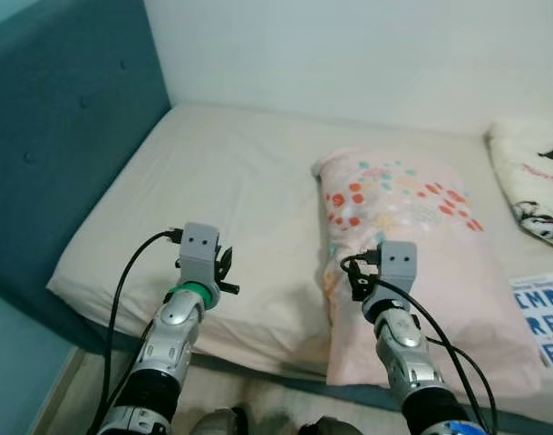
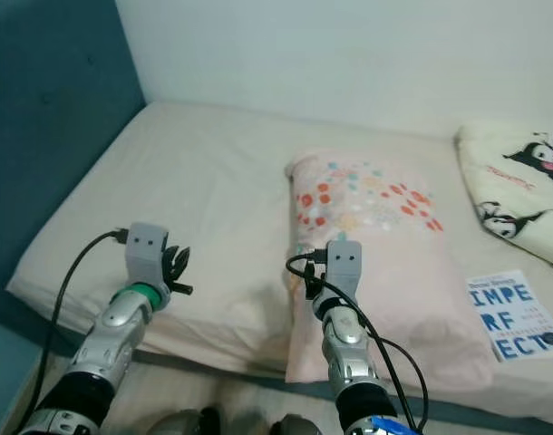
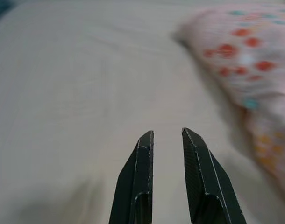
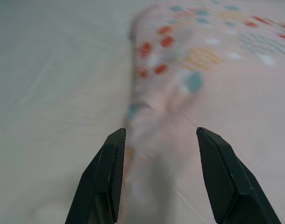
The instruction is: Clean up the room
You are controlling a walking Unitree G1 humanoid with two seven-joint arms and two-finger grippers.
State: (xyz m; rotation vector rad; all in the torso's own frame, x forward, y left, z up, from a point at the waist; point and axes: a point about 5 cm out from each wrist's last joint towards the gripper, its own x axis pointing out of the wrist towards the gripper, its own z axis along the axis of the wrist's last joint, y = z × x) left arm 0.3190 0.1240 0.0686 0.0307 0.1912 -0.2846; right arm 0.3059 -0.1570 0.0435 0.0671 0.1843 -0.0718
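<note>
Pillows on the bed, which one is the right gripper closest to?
The pink pillow with red and teal dots. The right gripper, fingers open, hovers over its near edge, while the cream cartoon-print pillow lies farther off at the bed's right side.

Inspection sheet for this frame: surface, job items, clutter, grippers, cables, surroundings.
Surface: bed with a beige sheet, bare on the robot's left.
Job's things: pink spotted pillow hanging over the near edge; cartoon-print pillow at far right.
Clutter: booklet with blue lettering near the bed's right edge.
Grippers: left gripper slightly open over bare sheet; right gripper open wide, aimed at the pink pillow's edge.
Cables: black cable looping along each forearm.
Surroundings: teal headboard on the left, white wall behind.
</note>
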